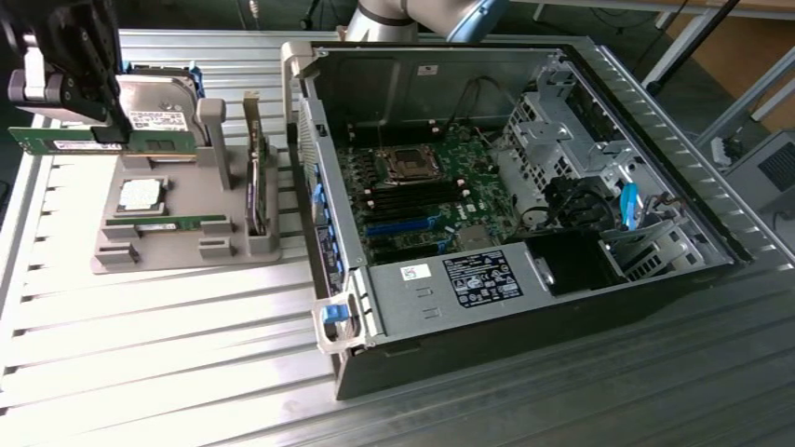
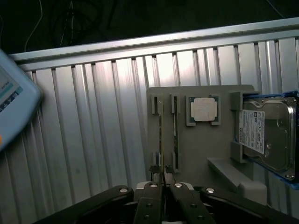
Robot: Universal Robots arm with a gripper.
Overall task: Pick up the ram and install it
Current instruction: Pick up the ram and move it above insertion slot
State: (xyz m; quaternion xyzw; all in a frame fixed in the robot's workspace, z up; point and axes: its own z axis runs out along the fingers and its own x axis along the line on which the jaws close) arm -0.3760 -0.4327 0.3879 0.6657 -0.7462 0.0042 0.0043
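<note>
While the gripper (image 1: 110, 136), clamped on the ram (image 1: 50, 142), hangs above the gray holder (image 1: 186, 251), a straight, level lift should avoid snagging.

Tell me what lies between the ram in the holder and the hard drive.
The CPU sits between the slotted ram and the hard drive, as the wrist view shows.

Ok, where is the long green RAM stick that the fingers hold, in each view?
Exterior view: the long green RAM stick is at the exterior view's upper left, gripped above the grey holder tray.
Wrist view: it runs edge-on as a thin line out from between the dark fingers, over the tray.
Shared landmark: the square silver CPU chip lying on the tray.
</note>
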